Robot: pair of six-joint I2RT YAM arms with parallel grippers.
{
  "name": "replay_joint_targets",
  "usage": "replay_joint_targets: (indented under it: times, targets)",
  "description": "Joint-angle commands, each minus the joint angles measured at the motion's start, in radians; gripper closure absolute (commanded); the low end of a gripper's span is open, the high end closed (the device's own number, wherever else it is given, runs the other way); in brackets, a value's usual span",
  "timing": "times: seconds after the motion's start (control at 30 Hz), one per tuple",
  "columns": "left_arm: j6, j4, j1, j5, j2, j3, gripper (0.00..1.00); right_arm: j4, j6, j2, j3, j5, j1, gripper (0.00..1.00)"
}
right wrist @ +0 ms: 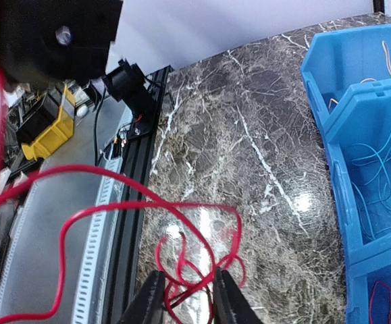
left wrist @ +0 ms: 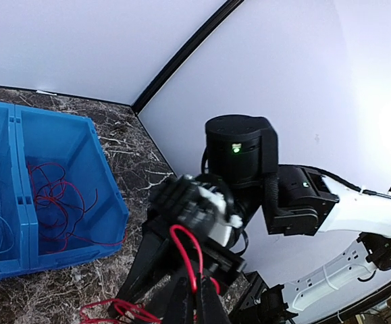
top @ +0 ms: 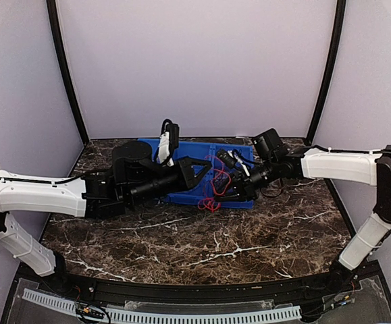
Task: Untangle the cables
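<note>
A tangle of red cables hangs between my two grippers, in front of the blue bin. My left gripper is shut on a loop of red cable; in the top view it reaches in from the left. My right gripper is open, with several red loops lying between its fingers above the table; in the top view it comes from the right. More red cable lies in one bin compartment. Blue cables lie in another, and a yellow-orange one in a third.
The blue bin stands at the back middle of the marbled table. The right arm's wrist is close in front of the left gripper. A black rail with a white slotted strip runs along the near edge.
</note>
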Motion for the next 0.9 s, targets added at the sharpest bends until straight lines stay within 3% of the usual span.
replay_joint_targets:
  times: [0.0,0.07,0.33,0.53,0.73,0.87]
  targets:
    - [0.008,0.034,-0.008,-0.019,-0.06,0.032,1.0,0.051,0.065,0.037,0.02,0.011,0.006,0.94]
    - [0.024,0.029,-0.009,-0.033,-0.082,0.03,1.0,0.044,0.049,0.035,0.004,0.031,0.007,1.0]
    - [0.244,-0.111,-0.009,-0.205,-0.276,0.084,1.0,0.005,-0.032,-0.014,-0.125,0.123,0.004,1.0]
    - [0.371,-0.19,-0.009,-0.332,-0.406,0.12,1.0,-0.06,-0.096,0.0,-0.165,0.127,-0.025,0.91]
    - [0.387,-0.258,-0.009,-0.41,-0.484,0.102,1.0,-0.098,-0.125,-0.017,-0.153,0.109,-0.078,0.83]
    - [0.36,-0.292,-0.009,-0.424,-0.514,0.072,1.0,-0.108,-0.139,-0.033,-0.167,0.109,-0.092,0.95]
